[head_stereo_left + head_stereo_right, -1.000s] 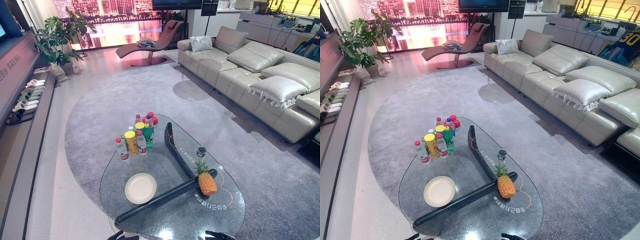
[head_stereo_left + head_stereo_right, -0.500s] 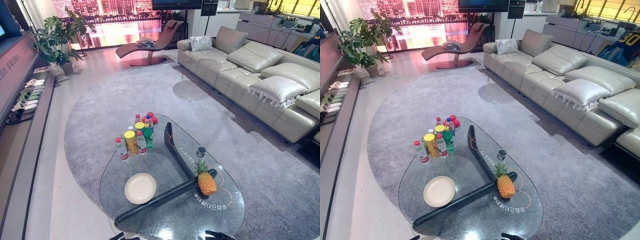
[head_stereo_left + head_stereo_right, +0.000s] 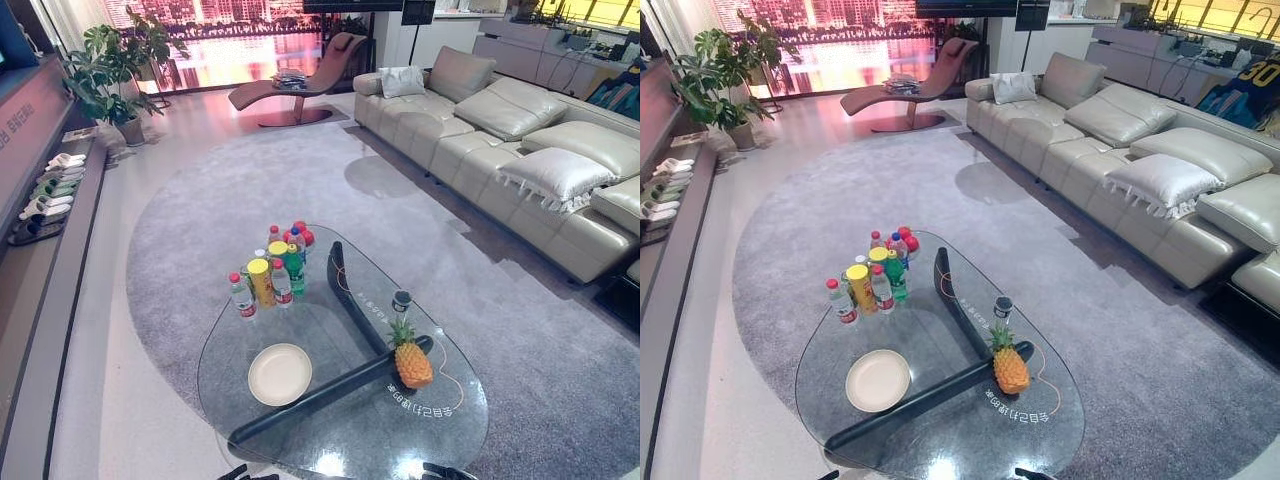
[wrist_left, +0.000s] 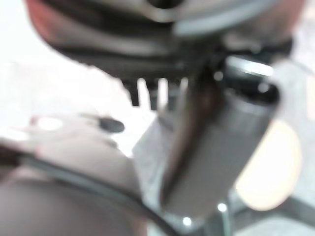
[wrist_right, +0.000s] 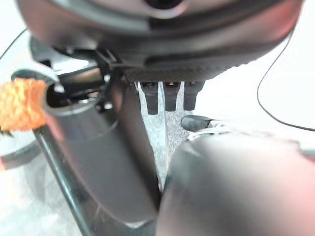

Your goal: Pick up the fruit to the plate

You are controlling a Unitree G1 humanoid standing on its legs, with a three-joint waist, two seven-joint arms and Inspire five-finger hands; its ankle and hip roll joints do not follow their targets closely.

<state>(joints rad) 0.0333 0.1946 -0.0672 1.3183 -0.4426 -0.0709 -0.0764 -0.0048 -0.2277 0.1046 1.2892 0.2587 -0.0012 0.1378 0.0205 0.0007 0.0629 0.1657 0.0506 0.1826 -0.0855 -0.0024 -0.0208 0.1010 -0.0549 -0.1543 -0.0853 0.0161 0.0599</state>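
On the glass table (image 3: pixel 300 320), going from the left, a cluster of bottles (image 3: pixel 268 272) stands at the far side and a cream plate (image 3: pixel 279 373) lies bare nearer the front, with the pineapple (image 3: pixel 410 358) lying on its side well to its right on the glass, apart from the plate and just in front of a small dark-capped jar (image 3: pixel 402 300). The left hand (image 4: pixel 216 147) hangs near the table's edge with its fingers (image 4: pixel 142 91) straight and relaxed, holding nothing. The right hand (image 5: pixel 98 157) likewise holds nothing, its fingers (image 5: pixel 170 96) extended loosely, the pineapple visible past them untouched.
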